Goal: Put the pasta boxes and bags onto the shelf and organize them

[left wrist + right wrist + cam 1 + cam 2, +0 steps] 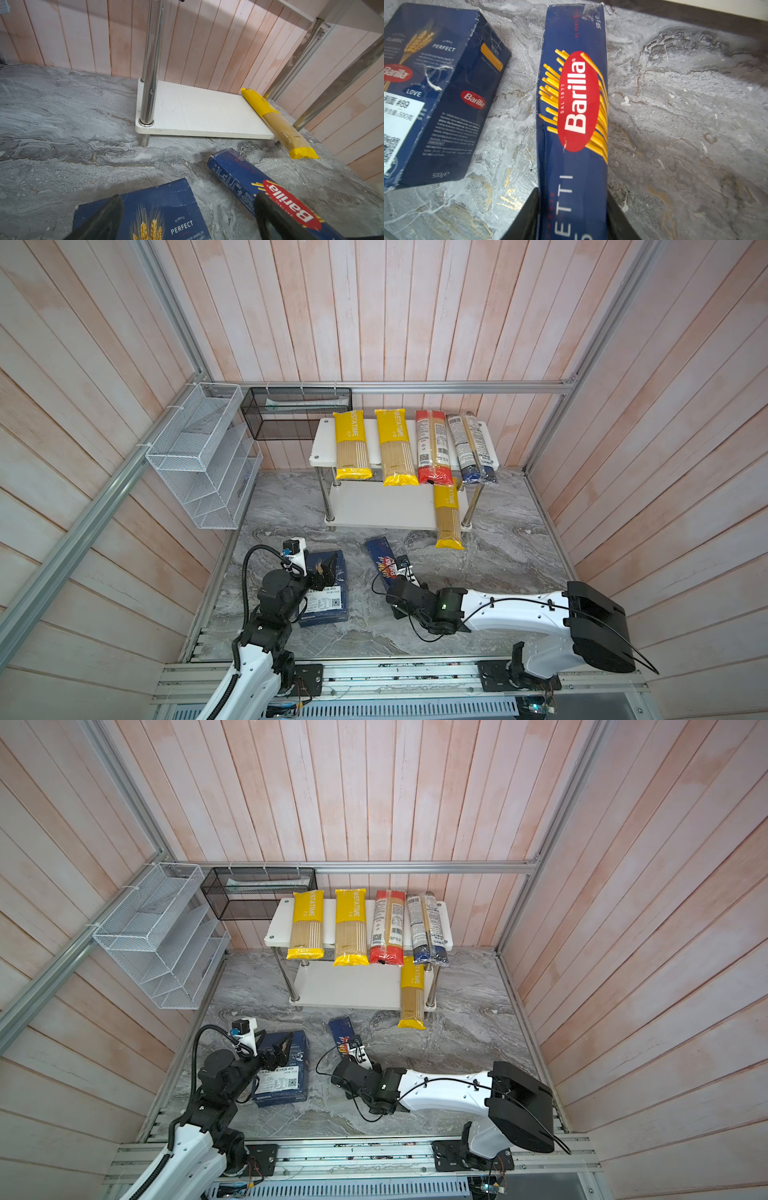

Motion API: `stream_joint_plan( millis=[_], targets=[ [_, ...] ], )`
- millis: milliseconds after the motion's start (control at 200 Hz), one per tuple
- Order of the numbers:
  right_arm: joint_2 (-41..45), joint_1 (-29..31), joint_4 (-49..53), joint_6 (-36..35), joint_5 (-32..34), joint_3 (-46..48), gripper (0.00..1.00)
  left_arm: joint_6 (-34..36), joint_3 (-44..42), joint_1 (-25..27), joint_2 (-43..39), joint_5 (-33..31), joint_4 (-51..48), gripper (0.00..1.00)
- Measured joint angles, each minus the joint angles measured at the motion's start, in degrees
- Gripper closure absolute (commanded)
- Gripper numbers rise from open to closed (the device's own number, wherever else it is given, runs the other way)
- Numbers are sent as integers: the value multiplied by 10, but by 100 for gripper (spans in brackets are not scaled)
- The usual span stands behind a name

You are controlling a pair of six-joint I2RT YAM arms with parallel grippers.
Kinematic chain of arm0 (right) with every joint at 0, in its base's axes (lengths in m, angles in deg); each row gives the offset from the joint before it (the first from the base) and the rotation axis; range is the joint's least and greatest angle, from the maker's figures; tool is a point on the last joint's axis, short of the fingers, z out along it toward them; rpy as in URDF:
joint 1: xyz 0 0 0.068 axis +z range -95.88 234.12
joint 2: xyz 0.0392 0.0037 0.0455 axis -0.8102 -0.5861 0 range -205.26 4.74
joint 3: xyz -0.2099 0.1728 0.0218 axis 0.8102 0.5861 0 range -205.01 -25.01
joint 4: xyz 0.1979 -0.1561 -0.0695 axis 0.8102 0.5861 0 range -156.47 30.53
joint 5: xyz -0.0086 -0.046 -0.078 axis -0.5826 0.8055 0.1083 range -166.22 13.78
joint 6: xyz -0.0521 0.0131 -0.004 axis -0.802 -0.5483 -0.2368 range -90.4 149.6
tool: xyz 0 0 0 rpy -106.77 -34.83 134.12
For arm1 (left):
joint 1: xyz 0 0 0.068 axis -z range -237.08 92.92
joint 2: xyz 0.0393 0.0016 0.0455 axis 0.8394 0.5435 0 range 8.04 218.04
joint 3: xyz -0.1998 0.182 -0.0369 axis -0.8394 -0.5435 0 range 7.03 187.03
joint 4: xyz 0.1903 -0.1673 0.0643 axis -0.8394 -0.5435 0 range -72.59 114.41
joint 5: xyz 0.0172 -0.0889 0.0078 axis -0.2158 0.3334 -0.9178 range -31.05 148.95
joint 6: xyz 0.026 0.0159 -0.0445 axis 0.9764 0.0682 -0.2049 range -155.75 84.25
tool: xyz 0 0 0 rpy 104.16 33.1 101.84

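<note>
Dark blue cardboard, creased and scuffed: the right end effector [572,191] pinches the long narrow dark blue Barilla spaghetti box [571,99] across its width at the near end, a finger flat on each long side. The box lies on the grey marbled counter [498,564] in front of the low two-tier white shelf [374,506].

Expect a light, stiff carton whose dry strands can shift inside. Held this far from its middle, it will probably droop at the far end, and the dented wall may give under a hard squeeze. A hold nearer mid-length would likely carry it flatter.

Your left end effector [326,570] hangs spread and empty over the wide flat dark blue Barilla box [328,605], near the narrow one. It looks too broad to grip across its face, so take it by its thin edges.

Four clear spaghetti bags [395,448] line the top board and overhang its front. A fifth, the yellow-ended clear bag [448,516], lies on the lower board's right end and pokes out over the counter. The rest of that board is bare.

The counter is smooth, probably slick under cardboard. Pink plank walls [415,302] close in, carrying a white wire-mesh rack [199,456] and a black mesh basket [295,414] left of the shelf.
</note>
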Motion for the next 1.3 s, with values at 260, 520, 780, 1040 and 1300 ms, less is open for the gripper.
stream_joint_plan(
  millis=[260,520,780,1040,1300],
  targets=[
    [2,3,2,23,-2,41,60,0,0,0,0,0,0,0],
    [-16,15,-8,59,2,55,38,0,0,0,0,0,0,0],
    [-24,17,-17,59,3,50,18,0,0,0,0,0,0,0],
    [-25,-22,-5,11,-47,7,6,0,0,0,0,0,0,0],
    [-62,-40,5,-35,-81,-30,4,0,0,0,0,0,0,0]
  ],
)
